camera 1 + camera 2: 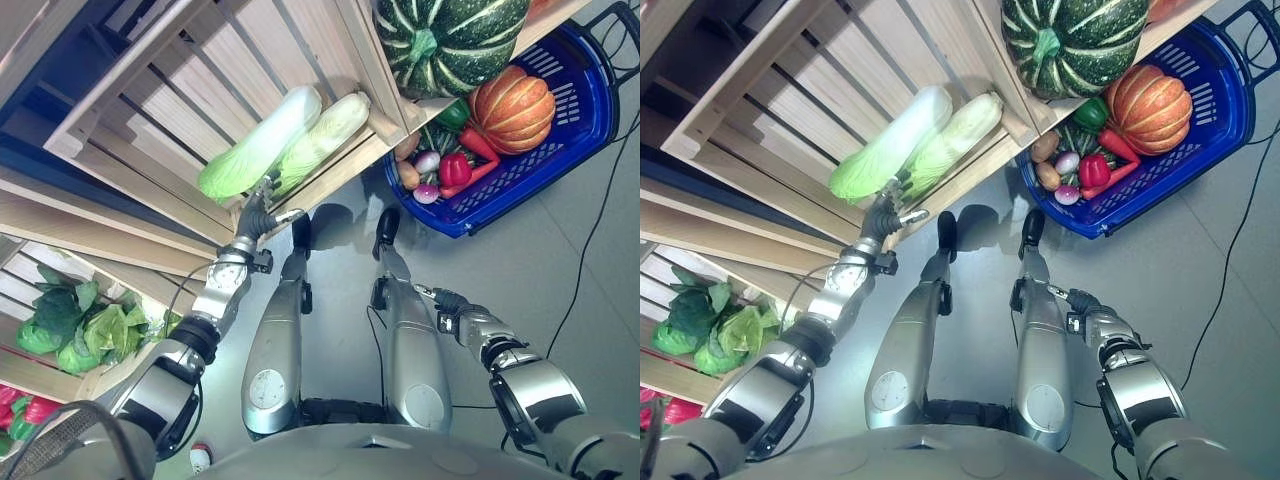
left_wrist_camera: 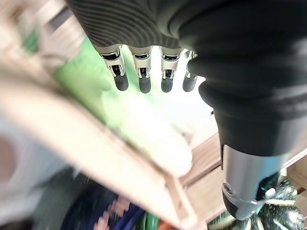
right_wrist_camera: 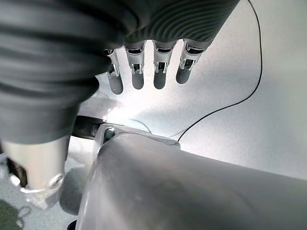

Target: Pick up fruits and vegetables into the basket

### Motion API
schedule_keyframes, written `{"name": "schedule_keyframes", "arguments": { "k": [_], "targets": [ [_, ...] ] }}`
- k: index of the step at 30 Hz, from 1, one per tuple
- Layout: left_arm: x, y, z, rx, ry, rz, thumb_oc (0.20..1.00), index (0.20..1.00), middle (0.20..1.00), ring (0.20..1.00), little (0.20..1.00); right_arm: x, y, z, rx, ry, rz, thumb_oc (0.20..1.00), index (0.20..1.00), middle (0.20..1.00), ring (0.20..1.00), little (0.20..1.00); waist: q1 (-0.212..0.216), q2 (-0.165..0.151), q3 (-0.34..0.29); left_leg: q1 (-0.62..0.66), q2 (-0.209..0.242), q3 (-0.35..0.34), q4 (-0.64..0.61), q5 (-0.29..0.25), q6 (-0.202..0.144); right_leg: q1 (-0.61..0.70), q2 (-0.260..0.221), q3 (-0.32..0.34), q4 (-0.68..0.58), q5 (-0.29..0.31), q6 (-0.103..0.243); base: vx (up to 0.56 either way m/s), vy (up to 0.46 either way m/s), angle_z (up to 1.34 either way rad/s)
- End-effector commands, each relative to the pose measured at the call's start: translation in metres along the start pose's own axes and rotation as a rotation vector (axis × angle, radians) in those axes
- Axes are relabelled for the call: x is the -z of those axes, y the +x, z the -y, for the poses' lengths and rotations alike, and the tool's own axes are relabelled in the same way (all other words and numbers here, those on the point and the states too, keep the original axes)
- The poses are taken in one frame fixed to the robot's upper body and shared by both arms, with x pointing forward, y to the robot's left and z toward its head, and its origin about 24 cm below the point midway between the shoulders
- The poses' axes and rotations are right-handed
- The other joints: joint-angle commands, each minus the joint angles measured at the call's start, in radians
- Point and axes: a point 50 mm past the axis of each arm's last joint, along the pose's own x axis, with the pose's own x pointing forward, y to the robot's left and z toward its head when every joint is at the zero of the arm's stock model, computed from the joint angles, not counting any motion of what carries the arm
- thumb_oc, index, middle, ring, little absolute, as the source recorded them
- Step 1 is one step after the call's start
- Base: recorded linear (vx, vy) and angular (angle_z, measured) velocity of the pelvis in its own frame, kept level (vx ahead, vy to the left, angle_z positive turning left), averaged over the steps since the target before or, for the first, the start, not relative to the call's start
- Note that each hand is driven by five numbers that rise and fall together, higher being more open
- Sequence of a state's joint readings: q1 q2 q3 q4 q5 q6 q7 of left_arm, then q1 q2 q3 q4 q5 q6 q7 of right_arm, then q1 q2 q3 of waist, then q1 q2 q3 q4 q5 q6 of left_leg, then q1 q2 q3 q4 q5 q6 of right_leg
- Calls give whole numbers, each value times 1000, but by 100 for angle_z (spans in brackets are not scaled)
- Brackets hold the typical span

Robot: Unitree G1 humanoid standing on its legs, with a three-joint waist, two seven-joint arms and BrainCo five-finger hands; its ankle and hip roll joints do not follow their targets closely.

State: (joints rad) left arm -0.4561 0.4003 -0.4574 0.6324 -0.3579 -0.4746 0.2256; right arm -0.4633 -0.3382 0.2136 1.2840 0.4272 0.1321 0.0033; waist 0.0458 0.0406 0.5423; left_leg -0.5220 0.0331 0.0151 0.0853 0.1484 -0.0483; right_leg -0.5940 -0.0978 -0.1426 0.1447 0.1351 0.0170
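Low at the right, the right robot hand point(image 1: 447, 300) hangs beside the robot with fingers straight, holding nothing. Further off, the left robot hand point(image 1: 259, 212) reaches up to a wooden crate point(image 1: 180, 90) – its fingers straight and relaxed, just below two napa cabbages point(image 1: 275, 140) lying side by side. At far right, a blue basket point(image 1: 570, 130) on the floor holds an orange pumpkin point(image 1: 513, 108), red peppers point(image 1: 455, 170) and potatoes point(image 1: 407, 160); a striped green squash point(image 1: 450, 40) sits on the shelf above.

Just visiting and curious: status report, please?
Left hand open, reaching at the napa cabbages. Right hand open, idle. Blue basket already holds vegetables. Crate rail close below.
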Motion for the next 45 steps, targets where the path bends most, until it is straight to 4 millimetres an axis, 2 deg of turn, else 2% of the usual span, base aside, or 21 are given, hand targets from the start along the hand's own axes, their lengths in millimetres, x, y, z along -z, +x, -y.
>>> {"name": "schedule_keyframes", "arguments": {
  "k": [1,7,10,19,26,32,40,45],
  "targets": [
    [-30,5,-7,-120,151,200,1000,1000,1000,1000,1000,18,-1,7,20,-14,-52,1000,1000,1000,1000,1000,5,-5,-22,-109,-47,-29,139,-94,26,-60,8,23,124,-81,52,4,-34,5],
    [-58,20,-23,-326,428,346,1000,1000,1000,1000,1000,17,-1,3,11,-8,-48,1000,1000,1000,1000,1000,6,-18,-22,-124,-47,-37,145,-93,27,-74,14,20,138,-86,46,5,-12,5],
    [-62,29,-33,-391,558,352,1000,1000,1000,1000,1000,13,0,-1,6,-19,-45,1000,1000,1000,1000,1000,-2,-24,-22,-137,-46,-36,157,-93,22,-85,16,24,147,-87,46,0,0,0],
    [-75,50,-61,-538,748,337,1000,1000,1000,1000,1000,4,0,-5,-7,-65,-29,1000,1000,1000,1000,1000,-32,-42,-22,-165,-35,-22,171,-93,16,-117,30,42,161,-89,40,3,34,-3],
    [-72,63,-68,-487,832,228,1000,1000,1000,1000,1000,-2,0,-8,-11,-87,-22,1000,1000,1000,1000,1000,-49,-50,-22,-175,-32,-18,178,-93,13,-130,36,47,173,-94,38,5,5,-3],
    [-60,69,-72,-389,867,84,1000,1000,1000,1000,1000,-12,0,-9,-12,-109,-6,1000,1000,1000,1000,1000,-66,-49,-22,-184,-29,-13,181,-90,9,-139,42,57,172,-93,36,3,30,-4],
    [-46,69,-70,-303,890,-16,1000,1000,1000,1000,1000,-18,0,-9,-14,-125,-1,1000,1000,1000,1000,1000,-77,-50,-22,-191,-28,-9,182,-89,10,-149,49,65,175,-93,33,-3,12,-3],
    [-36,65,-73,-312,894,-70,1000,1000,1000,1000,1000,-20,0,-9,-11,-125,3,1000,1000,1000,1000,1000,-78,-48,-22,-189,-29,-9,179,-86,10,-147,50,67,171,-92,34,0,7,-2]
  ]
}}
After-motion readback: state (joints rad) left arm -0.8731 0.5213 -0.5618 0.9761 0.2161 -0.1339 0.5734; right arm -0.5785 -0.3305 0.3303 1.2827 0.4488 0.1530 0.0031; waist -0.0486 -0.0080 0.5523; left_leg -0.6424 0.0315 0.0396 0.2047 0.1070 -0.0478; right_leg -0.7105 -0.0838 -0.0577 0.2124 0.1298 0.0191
